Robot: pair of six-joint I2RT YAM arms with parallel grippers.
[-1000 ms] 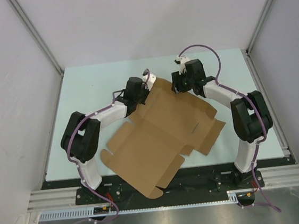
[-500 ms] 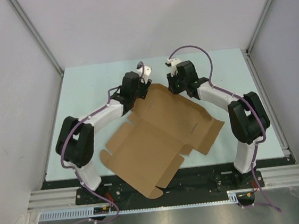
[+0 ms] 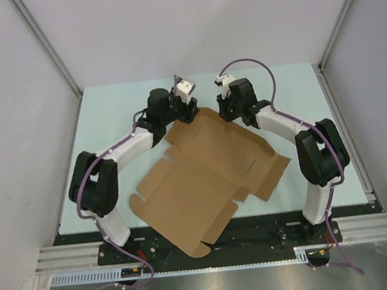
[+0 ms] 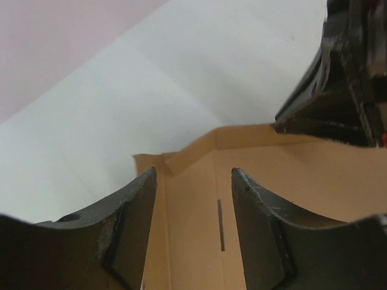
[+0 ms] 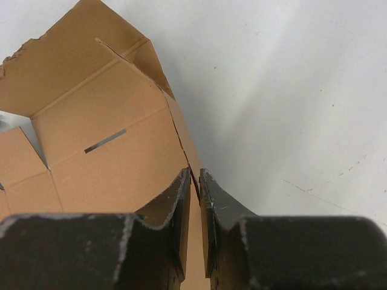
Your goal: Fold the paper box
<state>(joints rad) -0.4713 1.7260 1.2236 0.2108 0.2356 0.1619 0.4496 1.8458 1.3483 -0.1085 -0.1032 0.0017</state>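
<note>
Left tool [image 4: 193, 176] of matte black plastic, with 2 blunt, curved fingers [image 4: 130, 217] scuffed grey along their edges. Stands parted, gripping nothing, poised at the far corner of the paper box [image 3: 204, 178] with bare cardboard showing in the gap. Cannot tell whether it touches. Right tool [image 5: 193, 175] in the same worn black, drawn nearly together and pinching a thin side flap on the box's far-right edge. Flap rises from the sheet into the pinch.

Plain brown cardboard, dull and smooth, unprinted. Die-cut as 1 flat sheet: rectangular panels parted by straight creases, rounded tabs and angled flaps around the rim, narrow slots [image 5: 106, 140] cut through at 2 places, and 1 corner slightly frayed in the right wrist view.

Lies unfolded at the middle of the pale mint desk [image 3: 107, 112], between the 2 arms. Turned diagonally, with corners pointing far, near, left and right. Far corner sits between the 2 tools, and a near tab hangs past the desk's near edge between the arm bases. Outline nearly as broad as long, so no sure long axis from above. Mostly flat on the desk, lifted only along the pinched far edge.
</note>
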